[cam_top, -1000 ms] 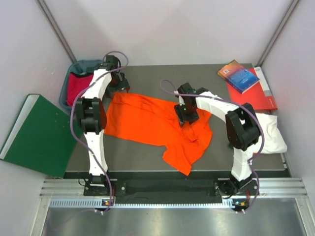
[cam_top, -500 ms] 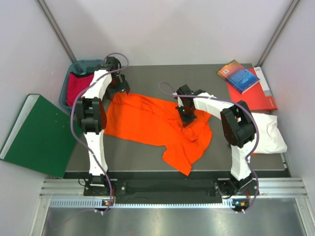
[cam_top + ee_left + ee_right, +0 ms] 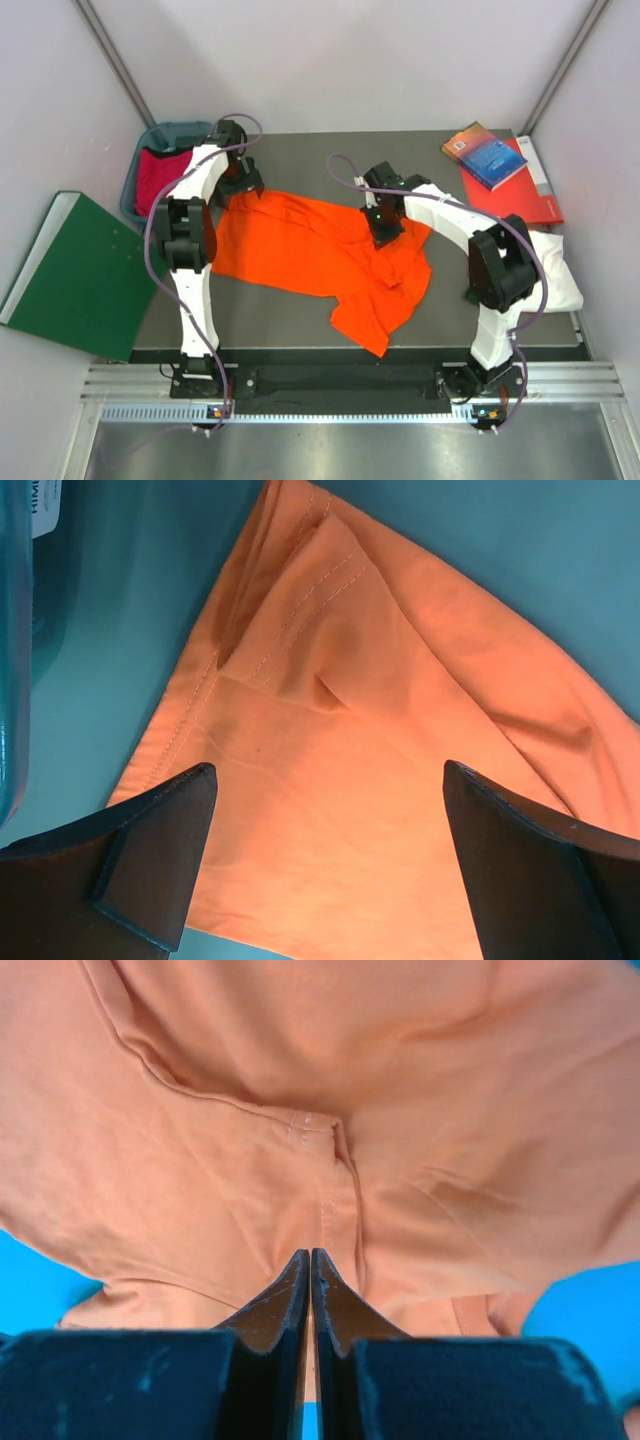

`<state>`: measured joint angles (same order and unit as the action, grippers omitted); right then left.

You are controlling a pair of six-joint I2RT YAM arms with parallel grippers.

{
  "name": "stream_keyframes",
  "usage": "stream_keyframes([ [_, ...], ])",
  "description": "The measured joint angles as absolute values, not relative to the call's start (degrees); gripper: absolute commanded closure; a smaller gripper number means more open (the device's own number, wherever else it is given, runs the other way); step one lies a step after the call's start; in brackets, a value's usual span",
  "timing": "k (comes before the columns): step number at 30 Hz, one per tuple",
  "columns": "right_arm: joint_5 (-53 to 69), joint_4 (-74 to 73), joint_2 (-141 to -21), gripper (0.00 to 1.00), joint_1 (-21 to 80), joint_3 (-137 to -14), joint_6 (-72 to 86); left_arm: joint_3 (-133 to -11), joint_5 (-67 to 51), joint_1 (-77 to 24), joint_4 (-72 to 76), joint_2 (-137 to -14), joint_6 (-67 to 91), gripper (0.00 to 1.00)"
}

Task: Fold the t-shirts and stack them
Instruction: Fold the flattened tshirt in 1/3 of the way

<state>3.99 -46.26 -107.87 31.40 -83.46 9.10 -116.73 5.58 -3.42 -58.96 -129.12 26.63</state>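
Observation:
The bright orange t-shirt (image 3: pixel 310 245) lies spread and creased on the dark table (image 3: pixel 300 155). My left gripper (image 3: pixel 243 186) hovers over its far left corner. In the left wrist view the gripper (image 3: pixel 328 780) is wide open and holds nothing, with the hemmed corner of the shirt (image 3: pixel 340 680) under it. My right gripper (image 3: pixel 386 224) is low on the shirt's far right part. In the right wrist view the gripper (image 3: pixel 311 1252) is shut at a seam, holding nothing, with the orange fabric (image 3: pixel 250 1060) loose beneath the tips.
A teal bin (image 3: pixel 137 165) with a crimson red shirt (image 3: pixel 155 178) stands at the far left; its wall shows in the left wrist view (image 3: pixel 15 630). A dark-green board (image 3: pixel 75 275) leans off the left edge. Blue (image 3: pixel 487 153) and red books (image 3: pixel 528 195) lie far right, a white shirt (image 3: pixel 552 268) beside the right arm.
My right gripper has shifted a little away from me and to the right on the shirt. The left gripper has barely moved. The shirt's outline is nearly unchanged.

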Motion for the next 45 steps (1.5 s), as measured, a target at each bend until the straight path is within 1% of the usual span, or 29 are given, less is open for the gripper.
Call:
stream_keyframes([
  [2,3.2,-46.7,-107.0,0.67,31.4,-83.8,9.1,-116.7,5.6,-3.4,-59.0,-129.1,26.6,0.01],
  [3,2.8,-46.7,-107.0,0.54,31.4,-83.8,8.9,-116.7,5.5,-3.4,-58.9,-129.1,26.6,0.01],
  [4,2.6,-46.7,-107.0,0.47,31.4,-83.8,9.1,-116.7,5.5,-3.4,-58.9,-129.1,26.6,0.01],
  [6,2.4,-46.7,-107.5,0.38,31.4,-83.8,9.0,-116.7,5.5,-3.4,-58.9,-129.1,26.6,0.01],
  [7,2.3,-46.4,-107.8,0.37,31.4,-83.8,9.0,-116.7,5.4,-3.4,-58.9,-129.1,26.6,0.01],
  [14,2.4,-44.9,-111.9,0.38,31.4,-85.5,9.1,-116.7,5.4,-3.4,-59.0,-129.1,26.6,0.01],
  [18,3.0,-43.4,-114.1,0.41,31.4,-86.6,9.0,-116.7,5.4,-3.4,-59.0,-129.1,26.6,0.01],
  [19,3.1,-43.2,-114.5,0.44,31.4,-86.7,9.0,-116.7,5.4,-3.4,-59.0,-129.1,26.5,0.01],
  [20,3.1,-42.9,-114.8,0.48,31.4,-86.8,9.0,-116.7,5.5,-3.4,-59.0,-129.1,26.5,0.01],
  [21,3.2,-42.6,-115.2,0.60,31.4,-86.8,8.8,-116.7,5.6,-3.4,-59.0,-129.1,26.4,0.01],
  [23,3.4,-42.3,-116.1,0.74,31.4,-87.1,8.2,-116.7,5.6,-3.4,-59.0,-129.1,26.4,0.01],
  [24,3.6,-42.2,-116.4,0.85,31.4,-87.1,8.1,-116.7,5.7,-3.4,-59.0,-129.1,26.4,0.01],
  [27,4.4,-42.0,-116.9,0.94,31.4,-87.1,7.5,-116.7,5.9,-3.4,-59.1,-129.1,26.4,0.01],
  [31,5.2,-41.9,-116.9,0.97,31.4,-87.1,7.3,-116.7,6.0,-3.4,-59.2,-129.1,26.4,0.01],
  [34,5.3,-42.8,-116.4,0.96,31.4,-87.4,7.1,-116.7,6.1,-3.4,-59.2,-129.1,26.4,0.01],
  [37,5.4,-44.8,-114.7,0.91,31.4,-88.1,7.1,-116.5,6.1,-3.4,-59.2,-129.1,26.4,0.01],
  [39,5.4,-46.3,-112.8,0.86,31.5,-88.7,7.2,-116.1,6.1,-3.4,-59.2,-129.1,26.4,0.01],
  [45,5.5,-48.7,-108.6,0.85,31.5,-89.0,7.7,-115.1,6.0,-3.5,-59.2,-129.1,26.4,0.01],
])
